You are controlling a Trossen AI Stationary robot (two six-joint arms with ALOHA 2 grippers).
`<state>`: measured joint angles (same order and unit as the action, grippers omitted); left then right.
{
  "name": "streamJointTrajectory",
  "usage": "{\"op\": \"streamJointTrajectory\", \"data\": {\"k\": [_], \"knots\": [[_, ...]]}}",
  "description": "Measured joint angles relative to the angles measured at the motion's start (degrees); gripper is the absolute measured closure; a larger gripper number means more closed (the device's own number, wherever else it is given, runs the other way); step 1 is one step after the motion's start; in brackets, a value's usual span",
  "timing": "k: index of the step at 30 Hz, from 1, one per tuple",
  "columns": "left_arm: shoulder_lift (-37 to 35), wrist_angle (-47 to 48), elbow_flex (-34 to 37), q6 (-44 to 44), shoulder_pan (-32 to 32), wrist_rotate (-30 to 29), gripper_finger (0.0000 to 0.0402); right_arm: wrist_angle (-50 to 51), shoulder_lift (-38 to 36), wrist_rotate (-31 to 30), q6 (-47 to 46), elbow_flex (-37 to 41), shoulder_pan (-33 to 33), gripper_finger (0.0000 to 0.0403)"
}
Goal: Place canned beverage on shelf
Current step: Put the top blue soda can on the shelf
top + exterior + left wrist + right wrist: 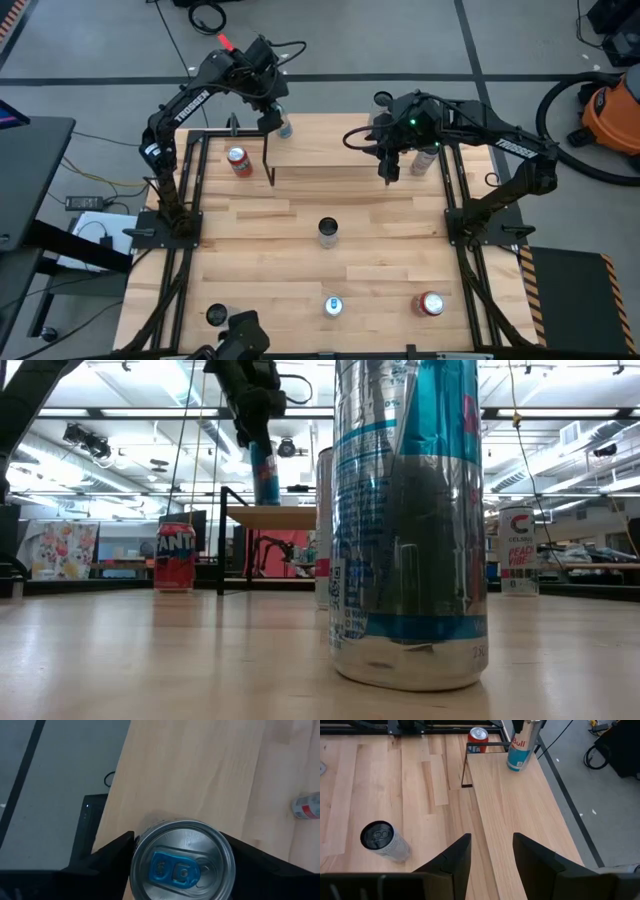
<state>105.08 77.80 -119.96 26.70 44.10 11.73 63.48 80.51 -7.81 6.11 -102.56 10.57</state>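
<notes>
Slim can stands upright on the shelf's far-left end, left gripper around it.
Left gripper (180, 865) jaws flank the can (182, 866), apparently loosening; the shelf (515, 800) bears it. Thin, rigid, slick metal: hold mid-body at three and nine o'clock. Right gripper (492, 855) hovers, jaws spread, empty.

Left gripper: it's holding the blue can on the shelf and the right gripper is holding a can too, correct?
Not quite. The left gripper does bracket the blue can on the shelf, but the right gripper is empty, fingers apart above the shelf, as the right wrist view shows.
</notes>
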Motion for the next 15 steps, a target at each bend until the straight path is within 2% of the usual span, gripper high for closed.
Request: {"op": "streamJointTrajectory", "data": {"k": [5, 15], "knots": [[0.0, -0.1, 0.0, 0.0, 0.1, -0.1, 0.0117, 0.0, 0.0, 0.0, 0.0, 0.0, 0.0, 0.0248], [0.0, -0.4, -0.1, 0.0, 0.4, -0.3, 0.0114, 0.0, 0.0, 0.2, -0.1, 0.0, 0.0, 0.0248]]}}
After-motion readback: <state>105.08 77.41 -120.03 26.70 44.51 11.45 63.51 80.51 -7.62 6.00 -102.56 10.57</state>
